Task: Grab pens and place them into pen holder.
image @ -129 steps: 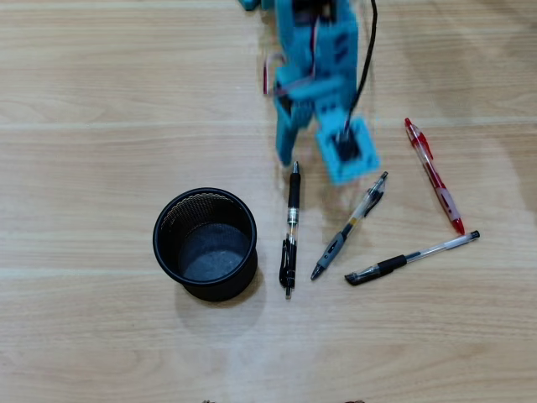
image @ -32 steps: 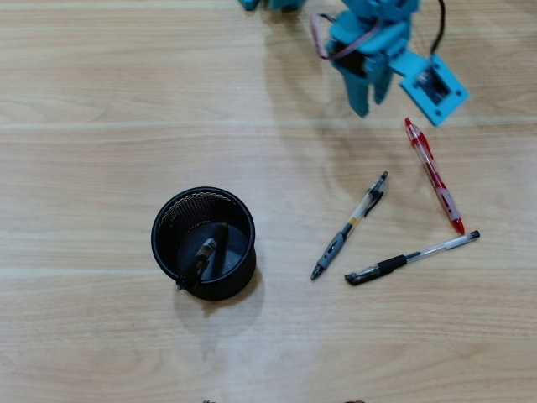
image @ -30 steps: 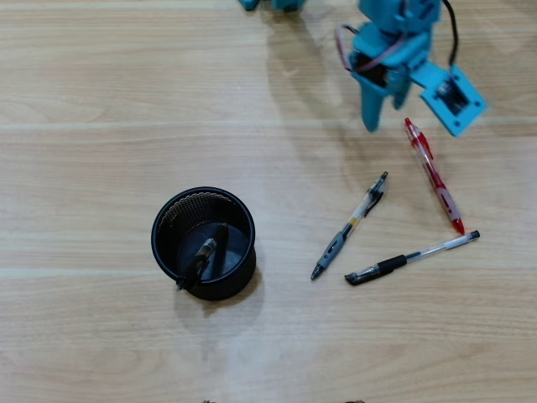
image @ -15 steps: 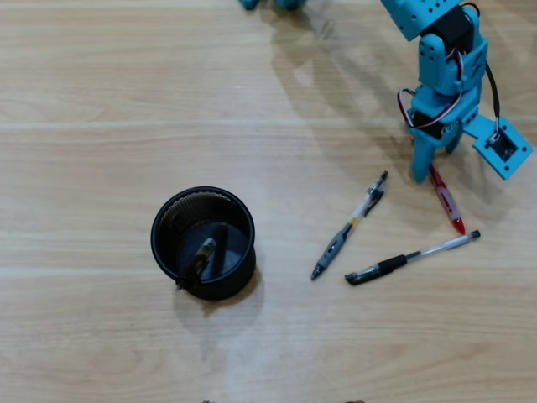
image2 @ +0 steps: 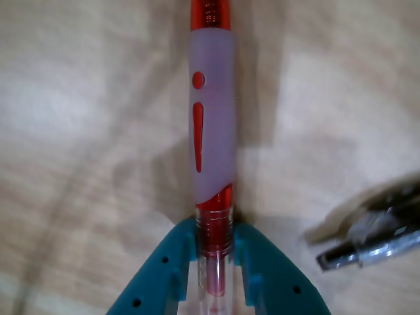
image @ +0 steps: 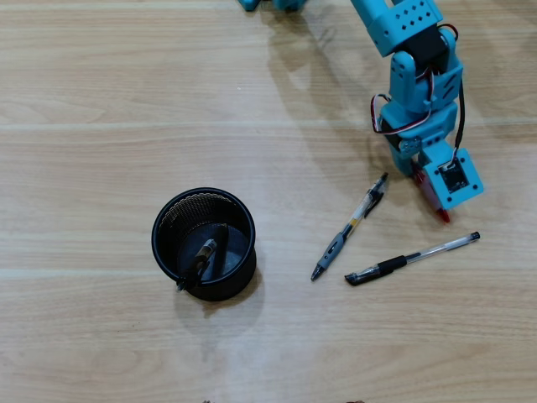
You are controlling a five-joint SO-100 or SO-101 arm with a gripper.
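Around the red pen [image2: 211, 131], gripper [image2: 213, 252] closed, table [image: 101, 84] open leftward

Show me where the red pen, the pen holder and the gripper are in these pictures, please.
red pen [image2: 211, 138]: wrist view, on its pale rubber grip.
pen holder [image: 248, 222]: overhead view, on its black rim.
gripper [image2: 213, 246]: wrist view, midway between the teal fingertips.

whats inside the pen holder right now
One dark pen leans inside the pen holder, its end sticking past the rim. The holder's dark bottom shows around it; anything under the pen is hidden.
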